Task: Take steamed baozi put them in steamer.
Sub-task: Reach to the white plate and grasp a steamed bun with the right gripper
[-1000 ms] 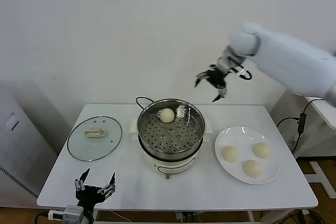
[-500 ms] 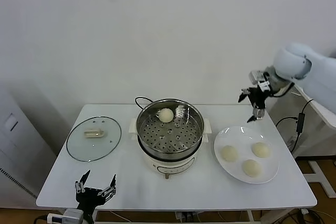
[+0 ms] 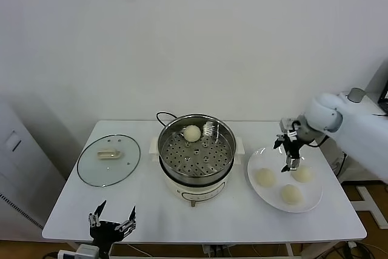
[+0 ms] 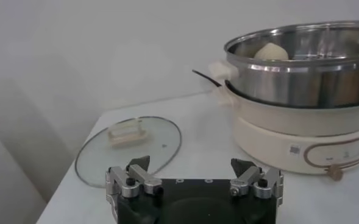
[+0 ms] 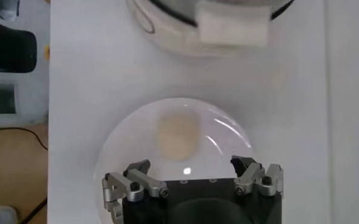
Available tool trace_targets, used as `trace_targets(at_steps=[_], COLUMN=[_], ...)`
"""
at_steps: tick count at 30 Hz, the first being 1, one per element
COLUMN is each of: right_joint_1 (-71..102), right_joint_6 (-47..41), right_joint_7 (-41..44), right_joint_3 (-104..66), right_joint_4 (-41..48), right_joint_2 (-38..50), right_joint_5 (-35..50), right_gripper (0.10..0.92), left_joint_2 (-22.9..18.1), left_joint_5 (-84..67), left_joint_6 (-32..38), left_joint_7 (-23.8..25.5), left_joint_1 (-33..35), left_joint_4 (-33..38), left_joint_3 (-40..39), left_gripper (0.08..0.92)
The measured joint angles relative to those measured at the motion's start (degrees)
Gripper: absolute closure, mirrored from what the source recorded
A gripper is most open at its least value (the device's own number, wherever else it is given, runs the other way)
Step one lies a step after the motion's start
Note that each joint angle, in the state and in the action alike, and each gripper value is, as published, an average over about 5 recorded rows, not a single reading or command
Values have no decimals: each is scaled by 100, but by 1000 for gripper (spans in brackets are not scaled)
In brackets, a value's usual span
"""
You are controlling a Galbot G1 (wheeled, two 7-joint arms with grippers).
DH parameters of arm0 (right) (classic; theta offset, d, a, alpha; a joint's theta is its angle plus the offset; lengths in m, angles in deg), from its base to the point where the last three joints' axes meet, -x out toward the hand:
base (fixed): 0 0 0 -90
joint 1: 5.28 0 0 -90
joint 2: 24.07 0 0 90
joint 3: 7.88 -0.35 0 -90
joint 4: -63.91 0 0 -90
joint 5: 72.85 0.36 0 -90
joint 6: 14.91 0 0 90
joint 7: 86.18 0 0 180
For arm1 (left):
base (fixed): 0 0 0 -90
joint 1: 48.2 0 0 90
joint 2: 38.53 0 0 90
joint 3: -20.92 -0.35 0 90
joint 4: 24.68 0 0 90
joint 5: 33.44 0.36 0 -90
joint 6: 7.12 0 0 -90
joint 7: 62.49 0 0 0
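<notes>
Resting on a white table (image 3: 73, 201) before a pale wall, a glass lid (image 3: 109, 159) lies left of the steamer (image 3: 197, 150), which holds one steamed baozi (image 3: 192, 133) at its far rim. Three more baozi (image 3: 265, 177) sit on the white plate (image 3: 259, 192). The left gripper (image 3: 112, 222) waits near the front edge, fingers spread wide and empty. The right gripper (image 3: 290, 150) hovers over the plate, apparently just above the rear bun, fingers wide apart.
</notes>
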Motion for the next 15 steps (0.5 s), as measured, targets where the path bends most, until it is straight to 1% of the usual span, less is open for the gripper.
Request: trace_targets(at_steps=[15], right_joint_1=[1028], right_joint_6=[298], right_joint_7=[-91], right_joint_3=[-808], right_joint_4=[735], right_joint_2=[-707], right_joint_5=[-842], right_gripper=[203], left_joint_2=[0], left_joint_5=[37], left_joint_6=[-39], left_joint_7=[19], left_joint_1=[-8], left_joint_4=[-106], left_joint_3=[4], left_gripper=[177])
